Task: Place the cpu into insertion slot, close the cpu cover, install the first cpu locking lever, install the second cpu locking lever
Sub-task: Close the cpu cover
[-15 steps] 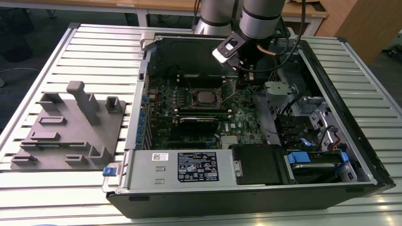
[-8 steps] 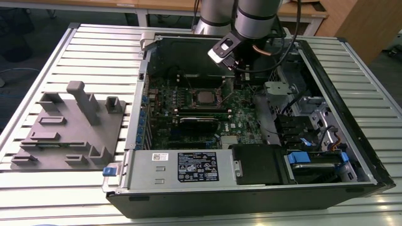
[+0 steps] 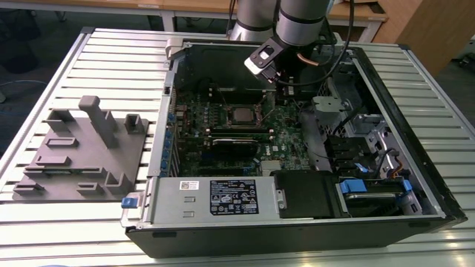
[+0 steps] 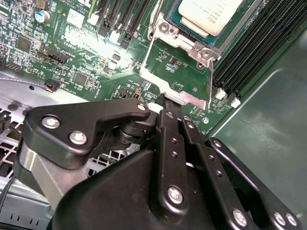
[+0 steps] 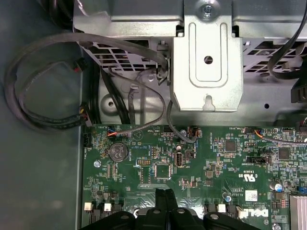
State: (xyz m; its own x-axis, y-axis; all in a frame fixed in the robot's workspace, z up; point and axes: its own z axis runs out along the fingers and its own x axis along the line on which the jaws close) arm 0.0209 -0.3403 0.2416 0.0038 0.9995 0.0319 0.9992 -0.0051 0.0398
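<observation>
The cpu (image 4: pixel 208 14) lies flat in the insertion slot (image 4: pixel 189 36) on the green board; in the exterior view the cpu (image 3: pixel 241 115) sits mid-board inside the open computer case. The cpu cover (image 4: pixel 175 91), a silvery frame with a cut-out middle, stands tilted up from its hinge beside the slot. My gripper (image 4: pixel 165 101) is shut, and its tips touch the cover's free edge. In the first wrist view the gripper (image 5: pixel 165 192) shows two black fingers (image 5: pixel 160 201) pressed together with nothing visible between them. In the exterior view the gripper (image 3: pixel 273 95) hangs just beside the slot, toward that view's right.
Black memory slots (image 4: pixel 249 52) run beside the socket. A metal bracket (image 5: pixel 207 67) and cable bundles (image 5: pixel 43 86) lie beyond the board's edge. The power supply (image 3: pixel 222 196) and drive bays (image 3: pixel 371 192) fill the case's near end. A grey fixture block (image 3: pixel 82 150) stands on the table.
</observation>
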